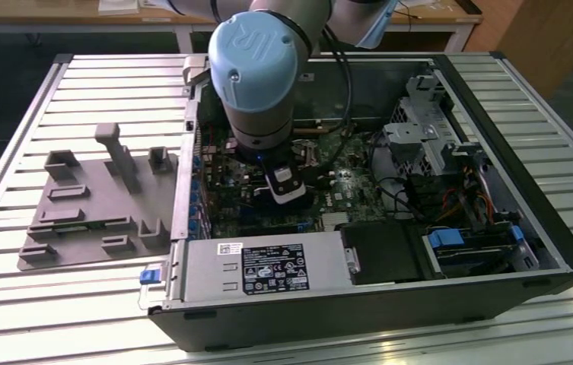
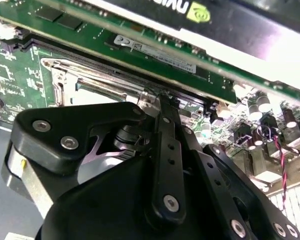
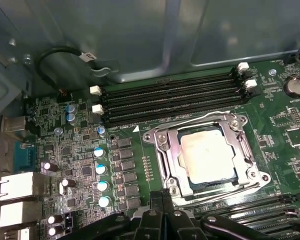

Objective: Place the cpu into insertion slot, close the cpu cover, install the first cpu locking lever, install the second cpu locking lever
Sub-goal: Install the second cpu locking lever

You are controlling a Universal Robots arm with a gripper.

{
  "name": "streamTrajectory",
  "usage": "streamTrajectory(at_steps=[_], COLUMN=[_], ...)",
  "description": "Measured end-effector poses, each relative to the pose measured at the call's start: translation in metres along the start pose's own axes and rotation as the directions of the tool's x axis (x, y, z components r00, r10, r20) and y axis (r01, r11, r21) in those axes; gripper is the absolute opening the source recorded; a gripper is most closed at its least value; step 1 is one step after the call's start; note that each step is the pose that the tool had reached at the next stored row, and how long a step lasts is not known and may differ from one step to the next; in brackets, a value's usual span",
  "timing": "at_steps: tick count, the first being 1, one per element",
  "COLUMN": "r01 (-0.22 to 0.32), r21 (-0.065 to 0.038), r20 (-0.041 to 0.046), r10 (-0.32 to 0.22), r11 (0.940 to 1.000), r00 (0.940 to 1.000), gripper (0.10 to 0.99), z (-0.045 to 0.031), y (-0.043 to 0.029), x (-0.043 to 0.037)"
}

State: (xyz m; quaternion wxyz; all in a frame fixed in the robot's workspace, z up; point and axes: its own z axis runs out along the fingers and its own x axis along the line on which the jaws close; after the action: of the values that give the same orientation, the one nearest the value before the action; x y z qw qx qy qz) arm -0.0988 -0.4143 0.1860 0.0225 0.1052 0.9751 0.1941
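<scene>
The cpu [image 3: 208, 154] sits under the closed cpu cover [image 3: 166, 156].

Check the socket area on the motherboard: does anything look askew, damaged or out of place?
Nothing stands out. In the first wrist view the cpu sits square and flat in the insertion slot, with the cpu cover lying down around it. The memory slots above look intact. The pincer sits at the socket's edge.
</scene>
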Motion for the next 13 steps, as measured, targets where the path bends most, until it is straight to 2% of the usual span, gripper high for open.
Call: streamTrajectory(at_steps=[4,13], r01=[0.0,0.0], r21=[0.0,0.0], r20=[0.0,0.0002], r10=[0.0,0.0], r11=[1.0,1.0], r00=[1.0,1.0], gripper=[0.102,0.102], z=[-0.0065,-0.0294], y=[0.0026,0.0121], x=[0.0,-0.0001])
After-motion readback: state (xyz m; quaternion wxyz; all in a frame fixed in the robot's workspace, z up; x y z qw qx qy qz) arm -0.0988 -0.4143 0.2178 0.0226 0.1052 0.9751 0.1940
